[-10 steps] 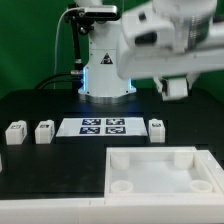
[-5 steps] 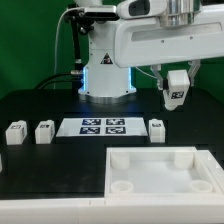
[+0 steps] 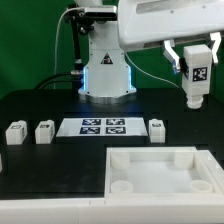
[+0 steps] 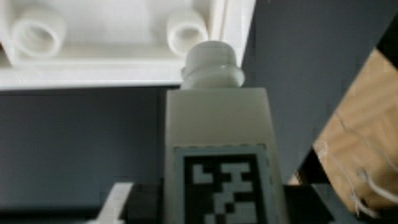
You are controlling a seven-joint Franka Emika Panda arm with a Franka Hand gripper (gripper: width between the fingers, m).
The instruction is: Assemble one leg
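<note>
The gripper is found high above the black table, its jaws clamped on the leg, which hangs upright with the marker tag facing outward. In the wrist view, which is blurred, the leg's peg appears to point toward the socketed white panel below the gripper, well apart from it. Three further legs and the marker board are noted far below the gripper (toward the exterior view's left).

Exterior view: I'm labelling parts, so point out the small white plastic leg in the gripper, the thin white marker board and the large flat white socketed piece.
Small white plastic leg (image 3: pixel 197 72): exterior view, its tagged face.
Marker board (image 3: pixel 95 126): exterior view, its middle.
Large flat white piece (image 3: pixel 160 170): exterior view, bare recessed middle.
</note>
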